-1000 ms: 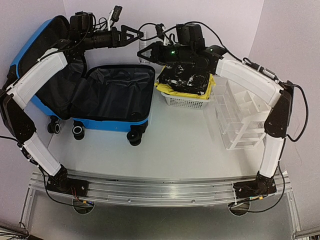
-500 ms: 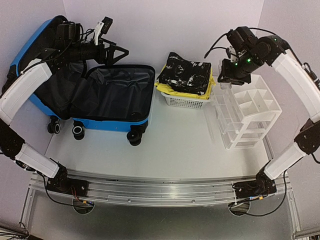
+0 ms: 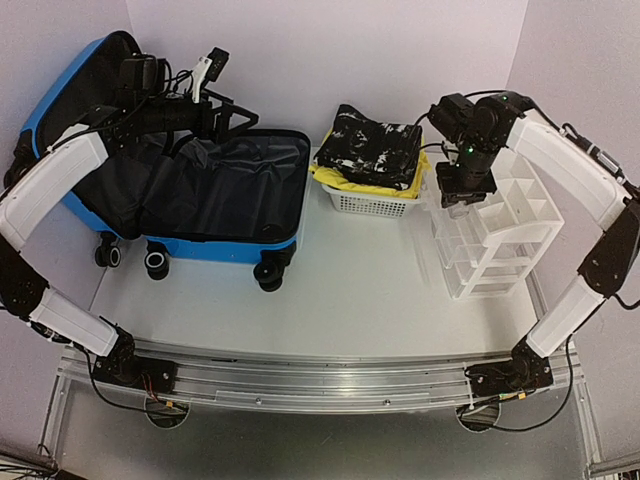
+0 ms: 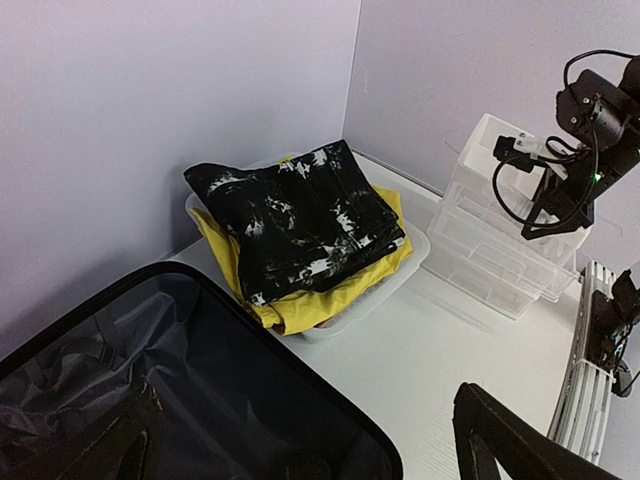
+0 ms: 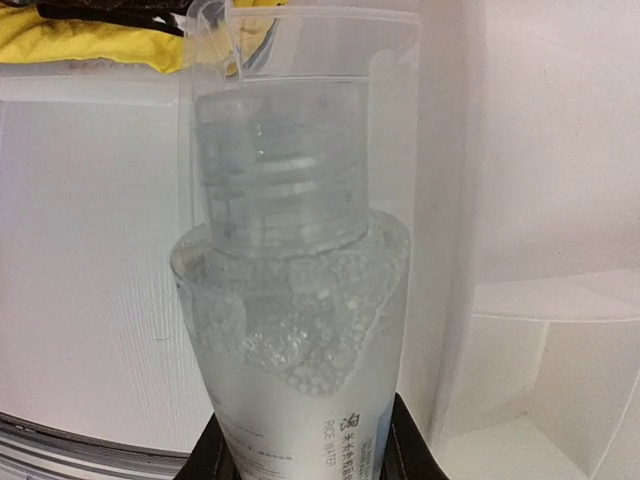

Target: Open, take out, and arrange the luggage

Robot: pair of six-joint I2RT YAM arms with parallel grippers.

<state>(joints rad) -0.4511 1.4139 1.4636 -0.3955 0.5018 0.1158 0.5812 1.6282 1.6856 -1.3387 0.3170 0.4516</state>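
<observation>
1. Looking across the tabletop point(image 3: 340, 290), I see the luggage point(image 3: 235, 190) lying open at the far left. Its black-lined half is flat and its blue lid is propped against the wall.
2. The left hand point(image 3: 240, 112) hangs just over that open half, fingers spread and nothing between them (its own camera shows lining below and the basket beyond).
3. The right hand point(image 3: 462, 188) is clamped on a clear bottle point(image 5: 295, 330) of bubbly liquid. The bottle's long axis runs across the fingers, cap end toward the hand's camera.
4. That bottle hovers above the clear organizer point(image 3: 500, 240) at the right, well apart from the luggage. The white basket point(image 3: 375, 205) and its patterned bag point(image 3: 375, 150) lie between them.
5. To my eye, the coming move is a lowering into a compartment, though I cannot tell which one. For anything left in the case, the left arm is plainly the nearer.
</observation>
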